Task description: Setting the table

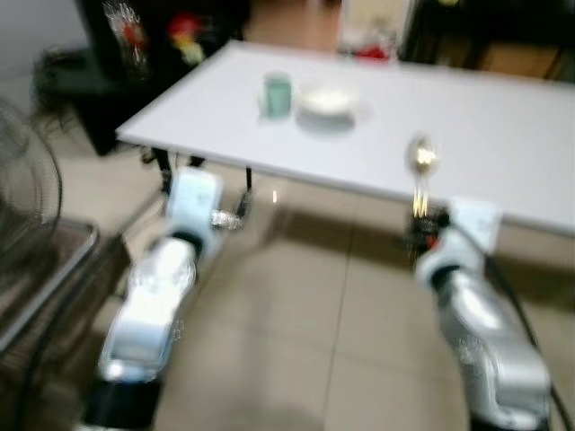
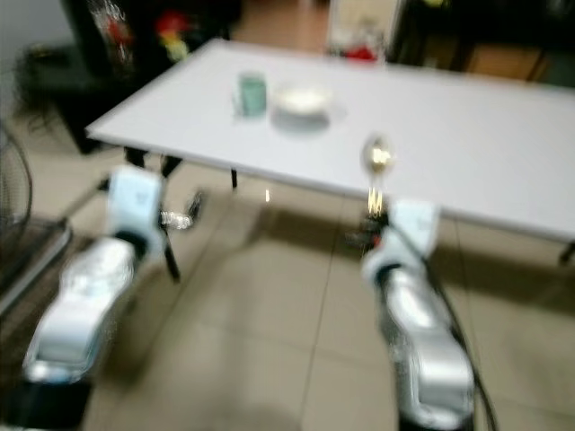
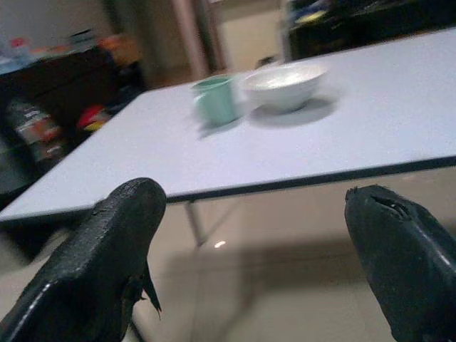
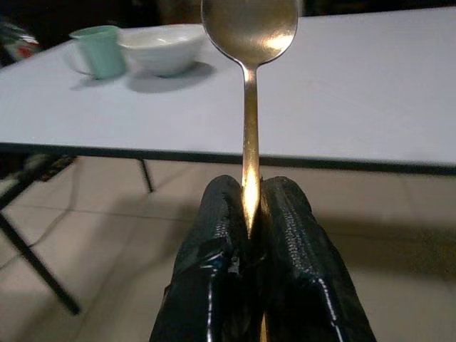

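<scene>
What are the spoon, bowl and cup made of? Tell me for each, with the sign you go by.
Spoon: polished metal, likely steel with a warm tint; it mirrors light brightly. The right gripper pinches its handle.
Bowl: probably glazed white ceramic, judging by its smooth soft sheen.
Cup: pale green, matte; plastic or ceramic, can't tell.

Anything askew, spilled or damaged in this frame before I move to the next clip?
Nothing stands out. The pale green cup and white bowl stand upright side by side on the white table, no spill visible. The right gripper pinches the metal spoon upright by its handle; the left gripper is open.
</scene>
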Controlling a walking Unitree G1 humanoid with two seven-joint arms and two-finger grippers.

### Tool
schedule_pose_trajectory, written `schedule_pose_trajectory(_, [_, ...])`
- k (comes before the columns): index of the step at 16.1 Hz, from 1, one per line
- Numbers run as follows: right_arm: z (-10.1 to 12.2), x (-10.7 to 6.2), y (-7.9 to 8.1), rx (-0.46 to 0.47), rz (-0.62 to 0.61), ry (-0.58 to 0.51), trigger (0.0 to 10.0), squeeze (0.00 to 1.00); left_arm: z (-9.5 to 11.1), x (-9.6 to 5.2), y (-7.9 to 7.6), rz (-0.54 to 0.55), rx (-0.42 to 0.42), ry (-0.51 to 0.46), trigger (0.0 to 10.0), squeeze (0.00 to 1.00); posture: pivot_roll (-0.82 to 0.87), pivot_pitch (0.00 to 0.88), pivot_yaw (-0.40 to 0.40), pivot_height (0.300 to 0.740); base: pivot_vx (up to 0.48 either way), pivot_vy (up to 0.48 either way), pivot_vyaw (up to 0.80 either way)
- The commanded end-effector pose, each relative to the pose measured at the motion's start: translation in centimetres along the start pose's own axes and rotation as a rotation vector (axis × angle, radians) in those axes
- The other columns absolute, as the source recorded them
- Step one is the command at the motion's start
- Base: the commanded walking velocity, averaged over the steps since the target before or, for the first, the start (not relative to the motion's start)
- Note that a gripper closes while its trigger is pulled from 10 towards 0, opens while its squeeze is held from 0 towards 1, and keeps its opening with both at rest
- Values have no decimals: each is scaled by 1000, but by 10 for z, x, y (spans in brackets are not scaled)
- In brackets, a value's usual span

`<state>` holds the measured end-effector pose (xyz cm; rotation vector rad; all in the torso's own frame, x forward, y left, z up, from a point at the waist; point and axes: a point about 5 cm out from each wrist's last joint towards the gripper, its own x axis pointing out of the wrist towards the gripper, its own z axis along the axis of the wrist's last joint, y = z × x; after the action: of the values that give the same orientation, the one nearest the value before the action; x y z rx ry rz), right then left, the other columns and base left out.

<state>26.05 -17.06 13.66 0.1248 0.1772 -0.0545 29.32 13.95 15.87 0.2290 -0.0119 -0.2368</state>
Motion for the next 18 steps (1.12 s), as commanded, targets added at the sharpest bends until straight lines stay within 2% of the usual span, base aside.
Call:
schedule_pose_trajectory(1, [4,-1,5,8,16,-13,10000,0,0,0,8,24,15,1,10000,0,48,0,28,740,0,0,0])
schedule_pose_trajectory(9, [3,0,7,-22,10,-16,10000,0,5,3,8,4,-33,-25,10000,0,31,0,46,740,0,0,0])
schedule_pose_trajectory(14, [15,-1,9,-104,74,-68,10000,0,2,3,3,20,-67,-25,10000,0,4,0,9,740,256,0,0])
schedule_pose_trajectory(18, [15,-2,5,-107,61,-55,10000,0,1,0,1,17,-78,-25,10000,0,5,0,4,740,277,0,0])
